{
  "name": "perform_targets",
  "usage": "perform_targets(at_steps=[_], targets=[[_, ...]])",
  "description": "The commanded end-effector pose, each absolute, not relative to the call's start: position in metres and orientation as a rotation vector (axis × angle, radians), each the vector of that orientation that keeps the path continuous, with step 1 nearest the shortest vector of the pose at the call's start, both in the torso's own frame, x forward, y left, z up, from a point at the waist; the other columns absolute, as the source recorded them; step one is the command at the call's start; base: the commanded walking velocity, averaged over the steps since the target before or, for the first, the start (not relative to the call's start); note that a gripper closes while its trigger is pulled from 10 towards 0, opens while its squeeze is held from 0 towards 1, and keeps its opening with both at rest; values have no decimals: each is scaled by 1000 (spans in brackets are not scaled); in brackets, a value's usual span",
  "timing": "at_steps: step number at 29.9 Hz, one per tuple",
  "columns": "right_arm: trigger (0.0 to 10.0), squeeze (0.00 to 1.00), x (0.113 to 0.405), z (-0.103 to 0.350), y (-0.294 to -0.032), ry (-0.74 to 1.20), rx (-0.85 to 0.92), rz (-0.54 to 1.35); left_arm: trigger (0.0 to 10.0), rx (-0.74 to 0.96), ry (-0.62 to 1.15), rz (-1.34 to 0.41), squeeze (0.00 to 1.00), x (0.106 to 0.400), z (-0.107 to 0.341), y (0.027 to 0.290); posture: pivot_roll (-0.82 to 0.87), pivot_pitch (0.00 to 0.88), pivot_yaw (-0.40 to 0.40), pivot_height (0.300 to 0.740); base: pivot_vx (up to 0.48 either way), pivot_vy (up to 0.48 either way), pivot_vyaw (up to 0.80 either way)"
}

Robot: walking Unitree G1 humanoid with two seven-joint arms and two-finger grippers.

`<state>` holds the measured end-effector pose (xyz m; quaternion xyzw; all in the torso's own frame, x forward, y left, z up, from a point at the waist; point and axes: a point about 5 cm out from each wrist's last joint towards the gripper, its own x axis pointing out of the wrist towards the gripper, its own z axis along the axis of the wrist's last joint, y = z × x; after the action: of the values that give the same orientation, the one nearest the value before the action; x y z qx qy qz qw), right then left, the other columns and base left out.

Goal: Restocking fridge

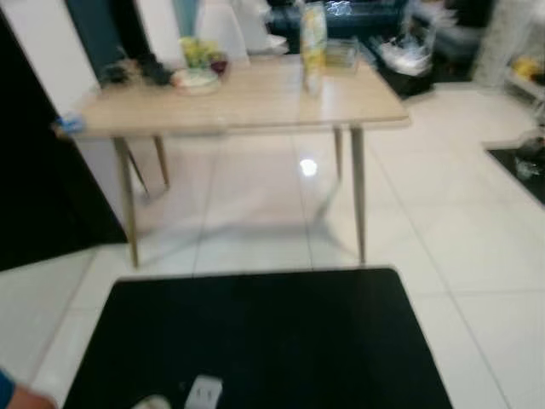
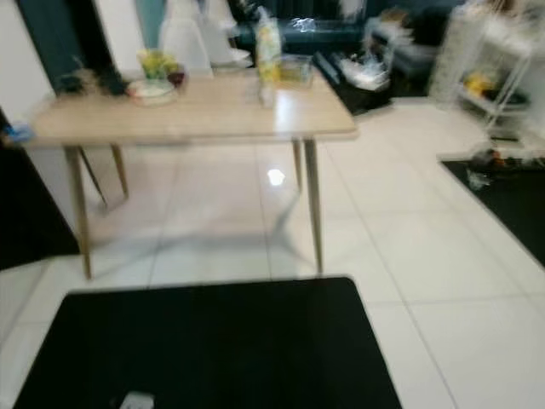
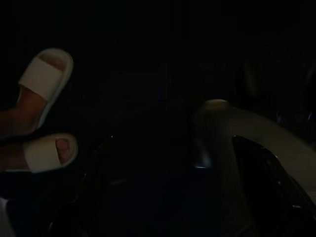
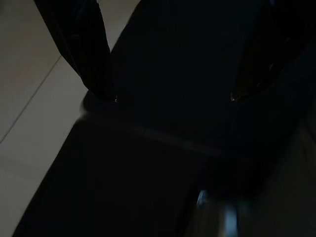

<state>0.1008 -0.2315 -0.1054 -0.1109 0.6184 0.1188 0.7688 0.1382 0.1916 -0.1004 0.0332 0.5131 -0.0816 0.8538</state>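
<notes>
From my seat the bottle (image 1: 313, 44) stands upright on the table (image 1: 255, 106), far off at 12 o'clock, a touch right, so the right arm is nearer. Right gripper (image 4: 173, 98) hangs spread, holding nothing; the left gripper's state I cannot tell.

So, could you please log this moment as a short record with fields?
stage: robot faces a wooden table across a white tiled floor
on table: tall yellow-printed packet, clear container, plate, all blurred
nearest: black surface below the camera
right gripper: open, above the black surface
left wrist view: dark; a person's feet in white slippers
</notes>
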Motion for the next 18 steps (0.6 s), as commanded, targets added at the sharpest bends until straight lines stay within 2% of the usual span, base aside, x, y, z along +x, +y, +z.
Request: perform_targets(at_steps=[1,18], targets=[[10000,0,96,-106,-232,1353,-235,244,10000,69,1108,-165,0,130,-103,194,12,0,-33,740,349,0,0],[10000,0,96,-106,-234,1363,-252,236,10000,61,1111,-159,0,128,-104,191,28,0,-51,740,345,0,0]])
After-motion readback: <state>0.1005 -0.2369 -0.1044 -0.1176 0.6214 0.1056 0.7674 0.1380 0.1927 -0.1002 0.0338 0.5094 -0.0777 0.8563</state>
